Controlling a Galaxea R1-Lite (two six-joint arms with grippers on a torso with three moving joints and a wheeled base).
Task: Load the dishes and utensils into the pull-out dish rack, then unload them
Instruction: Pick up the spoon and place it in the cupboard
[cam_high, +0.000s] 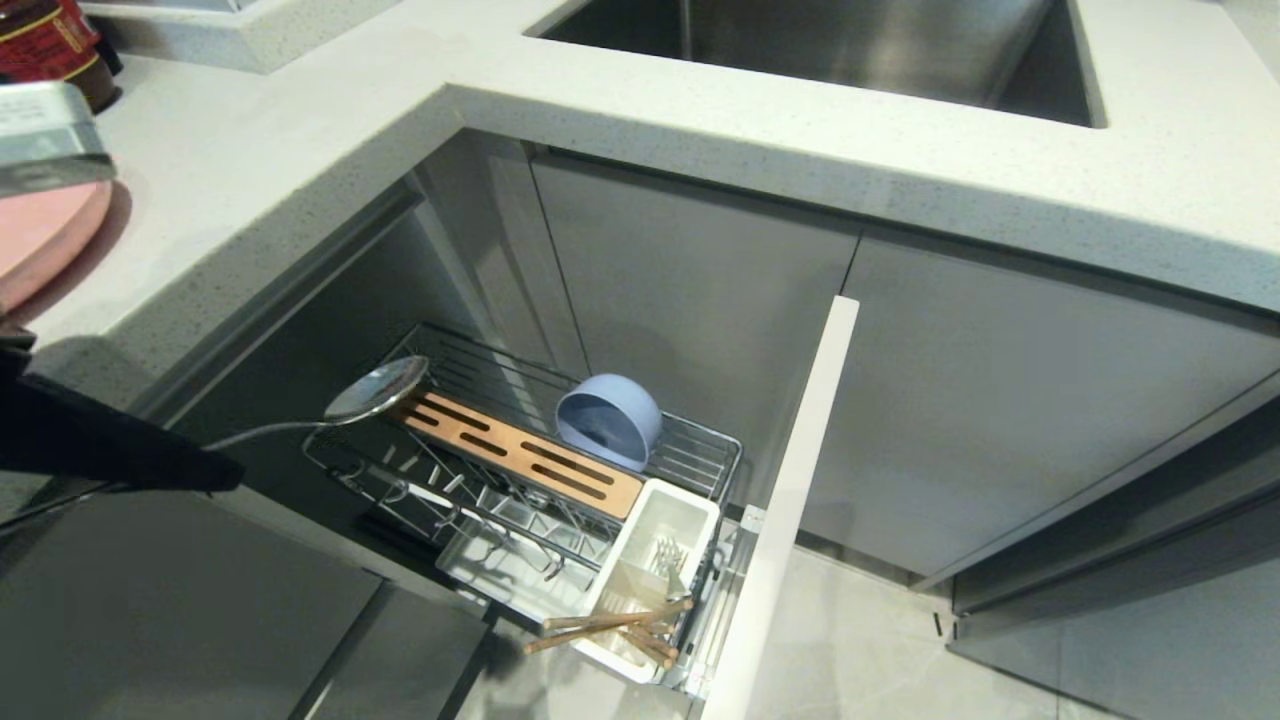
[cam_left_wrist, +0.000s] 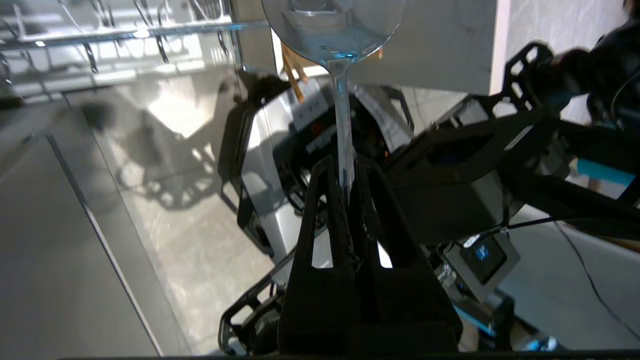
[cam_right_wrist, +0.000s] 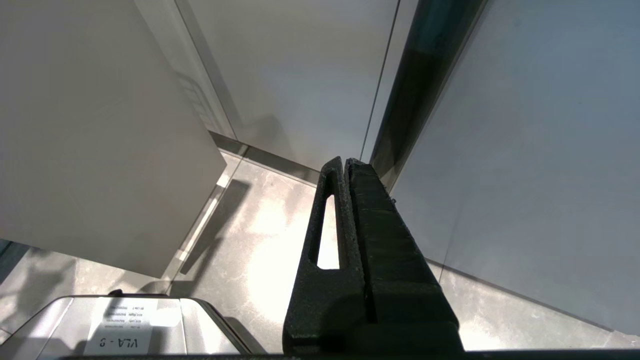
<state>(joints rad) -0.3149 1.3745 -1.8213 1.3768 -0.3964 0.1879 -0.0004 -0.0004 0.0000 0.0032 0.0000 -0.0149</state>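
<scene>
Nearest the robot, the left gripper comes in from the left edge of the head view, fingers clamped tight on the handle of the spoon. Spoon is held out over the left end of the pull-out dish rack, bowl end of it right above the left end of the wood strip, not touching as far as I can tell.

Right gripper is parked low by the cabinet fronts, pointing at the floor, 2 fingers pressed together on nothing (only the right wrist view shows it).

At the front of the rack, the chopsticks sit in the white cutlery cup, leaning out over its near rim, tips crossing. The cup is just behind the tall white front panel. White drip tray under the wire.

Further back, the pale blue bowl stands on edge in the wire basket, just behind the wood strip, opening facing the viewer.

Up on the countertop at far left, the pink plate lies flat, partly cut off by the frame and under a metal object. Sink is at the back.
</scene>
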